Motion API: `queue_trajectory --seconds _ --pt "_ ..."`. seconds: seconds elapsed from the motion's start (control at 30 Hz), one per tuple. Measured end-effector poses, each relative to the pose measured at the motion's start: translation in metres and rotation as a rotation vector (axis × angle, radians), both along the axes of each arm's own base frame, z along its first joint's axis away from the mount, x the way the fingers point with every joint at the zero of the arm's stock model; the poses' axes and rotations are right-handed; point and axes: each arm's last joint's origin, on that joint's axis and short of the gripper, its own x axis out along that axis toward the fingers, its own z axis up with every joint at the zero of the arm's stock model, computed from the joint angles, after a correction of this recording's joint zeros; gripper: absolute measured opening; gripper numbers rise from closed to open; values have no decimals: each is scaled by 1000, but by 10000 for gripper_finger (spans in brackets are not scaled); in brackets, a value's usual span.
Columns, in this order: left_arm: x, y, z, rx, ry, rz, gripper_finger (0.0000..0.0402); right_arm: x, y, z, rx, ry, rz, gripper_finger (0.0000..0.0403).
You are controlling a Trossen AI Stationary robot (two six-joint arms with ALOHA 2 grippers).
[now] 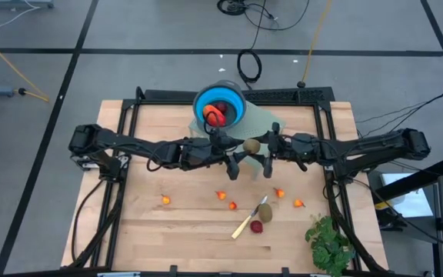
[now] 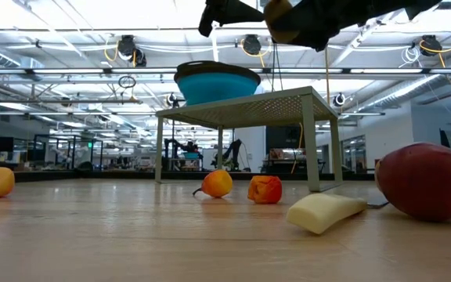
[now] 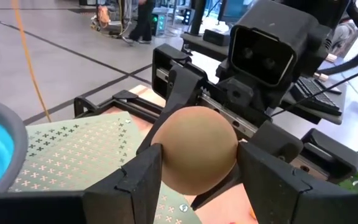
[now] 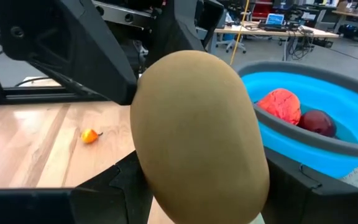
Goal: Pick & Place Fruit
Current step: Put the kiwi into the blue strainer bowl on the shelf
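Both tools meet just in front of the blue bowl (image 1: pixel 218 105): the left tool's fingers are around, but not yet closed on, the brownish-green oval fruit (image 1: pixel 251 145) that the right tool clamps, held above the table (image 1: pixel 160 231). The bowl holds a red-orange piece (image 4: pixel 279 106) and a dark red ball (image 4: pixel 317 122). Farther from the bowl, on the table, lie tiny orange-red pieces (image 1: pixel 223 195), the knife (image 1: pixel 251 218), another oval (image 1: pixel 265 212) and a second red ball (image 1: pixel 257 227).

High view straight down; low view table-level; wrist views close, sharing blue bowl (image 1: pixel 219 106).
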Motion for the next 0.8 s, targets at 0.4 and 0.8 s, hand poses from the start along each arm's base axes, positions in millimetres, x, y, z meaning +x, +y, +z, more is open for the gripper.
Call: queue_trajectory --seconds 0.4,0.8 --pt "0 0 0 16 7 6 205 5 0 -3 27 -21 -32 214" --pt "0 1 -1 18 17 -4 207 5 0 -2 20 -25 -53 214"
